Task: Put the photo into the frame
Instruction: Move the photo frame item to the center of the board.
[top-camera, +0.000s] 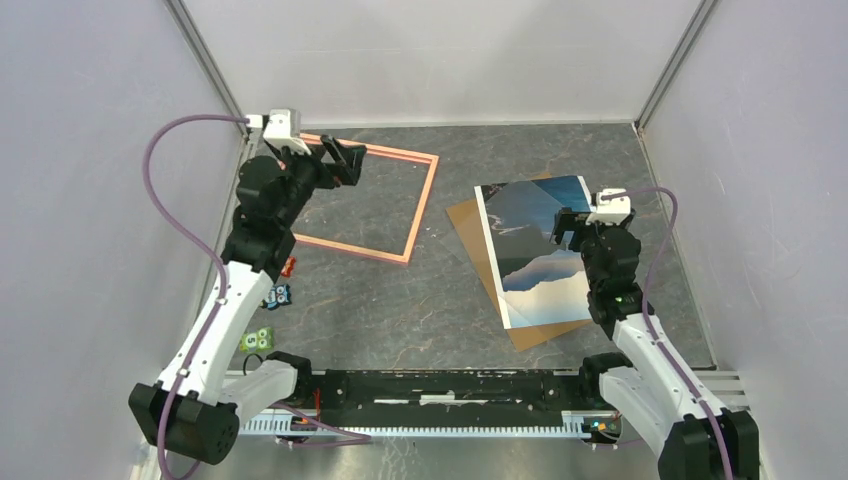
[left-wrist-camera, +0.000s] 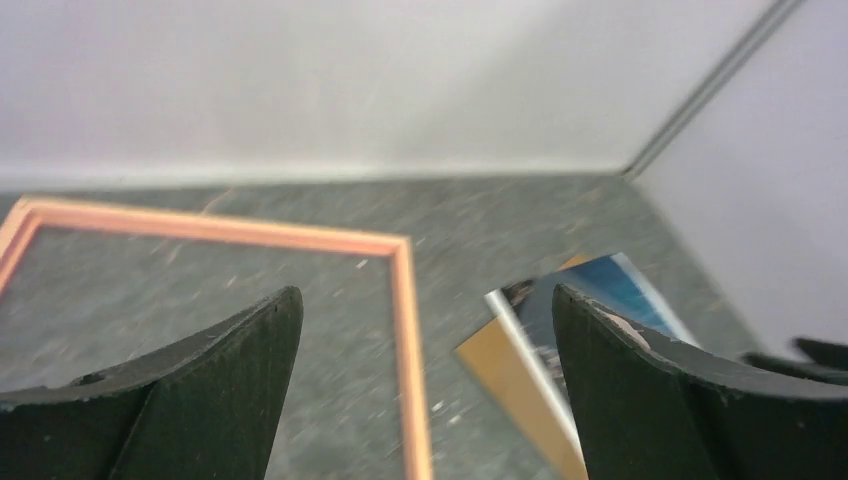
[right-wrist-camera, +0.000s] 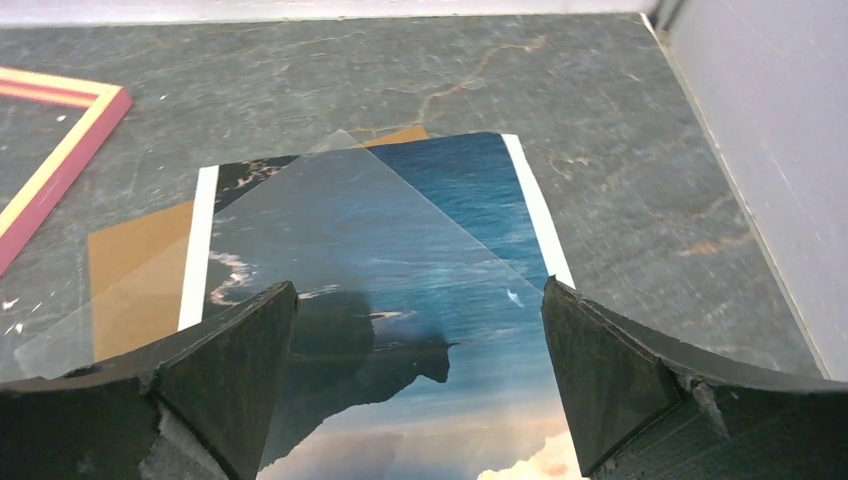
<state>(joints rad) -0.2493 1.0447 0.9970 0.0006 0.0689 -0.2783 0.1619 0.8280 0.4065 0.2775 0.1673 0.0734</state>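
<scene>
The photo (top-camera: 530, 250) lies face up at the right of the table, on a brown backing board (top-camera: 468, 222); it also shows in the right wrist view (right-wrist-camera: 400, 250) with a clear sheet (right-wrist-camera: 300, 220) lying over part of it. The salmon frame (top-camera: 422, 205) lies flat at the back left, empty, and shows in the left wrist view (left-wrist-camera: 405, 330). My left gripper (top-camera: 345, 158) is open and empty above the frame's far side. My right gripper (top-camera: 568, 228) is open and empty well above the photo's right edge.
Small colourful items (top-camera: 272, 296) lie by the left arm near the left wall. White walls enclose the table on three sides. The backing board's corner (top-camera: 535, 335) sticks out at the photo's near end.
</scene>
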